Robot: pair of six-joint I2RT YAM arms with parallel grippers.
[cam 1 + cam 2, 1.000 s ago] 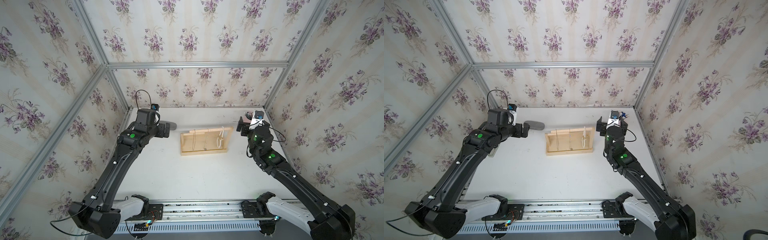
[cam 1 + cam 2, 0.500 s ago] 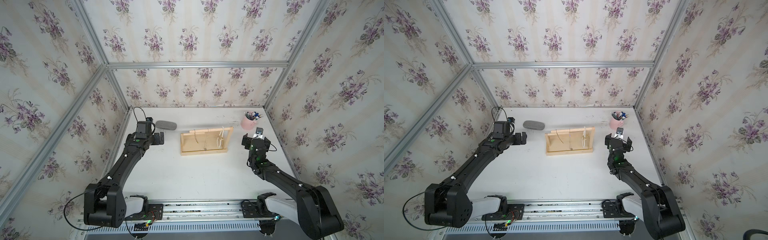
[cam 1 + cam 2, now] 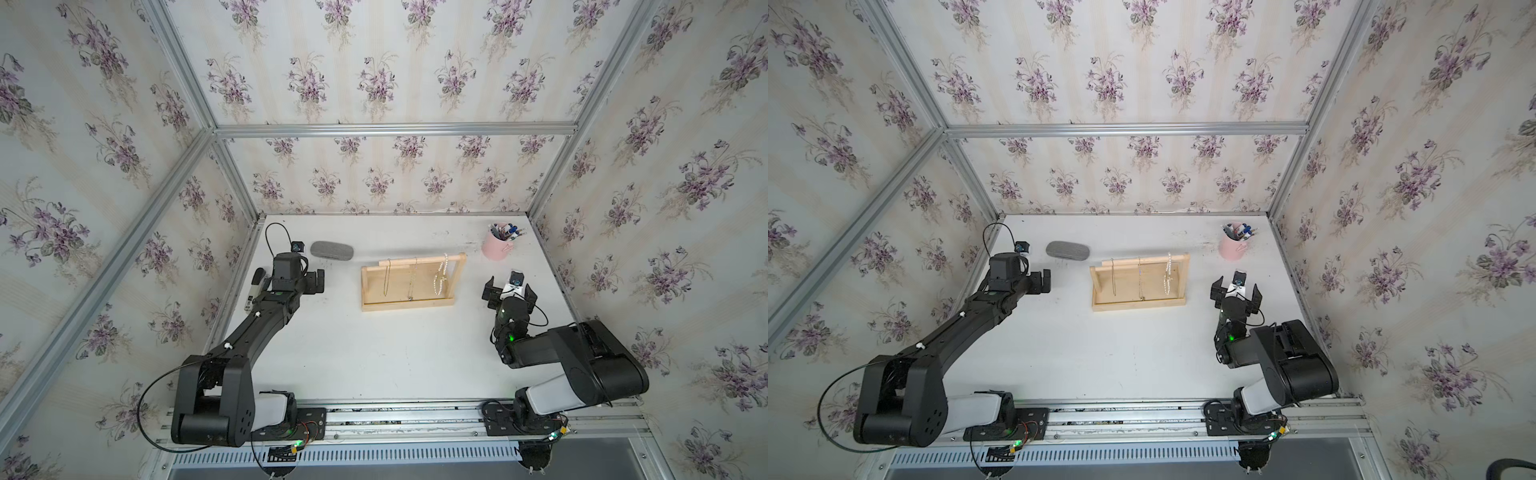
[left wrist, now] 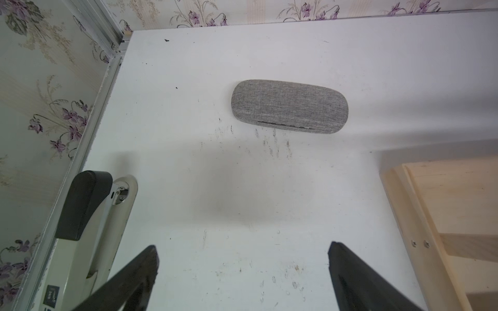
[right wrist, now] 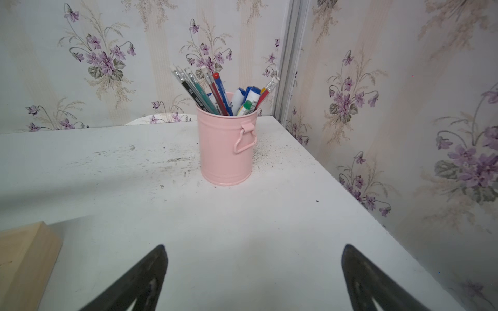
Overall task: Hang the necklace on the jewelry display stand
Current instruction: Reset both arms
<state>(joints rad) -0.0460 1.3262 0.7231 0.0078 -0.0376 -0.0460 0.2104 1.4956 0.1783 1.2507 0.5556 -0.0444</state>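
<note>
The jewelry display stand [image 3: 407, 304] [image 3: 1138, 306] is a light wood frame in the middle of the white table. Three necklaces hang from its top rail: two thin chains [image 3: 387, 279] [image 3: 414, 280] and a beaded necklace [image 3: 441, 275] [image 3: 1168, 274] at the right end. My left gripper [image 3: 316, 281] [image 3: 1044, 281] [image 4: 242, 250] is open and empty, a short way left of the stand, whose corner [image 4: 442, 204] shows in the left wrist view. My right gripper [image 3: 510, 286] [image 3: 1236, 289] [image 5: 254, 250] is open and empty to the right of the stand's corner [image 5: 24, 250].
A grey fabric glasses case [image 3: 331, 250] [image 4: 289, 106] lies behind the left gripper. A pink cup of pens [image 3: 497, 247] [image 5: 226, 148] stands in the back right corner. A black-and-white stapler [image 3: 253, 291] [image 4: 89, 215] lies by the left wall. Papered walls close in three sides.
Both arms have come down from high over the table and drawn back from the stand toward their bases. The pink cup now shows. Both grippers stayed open.
</note>
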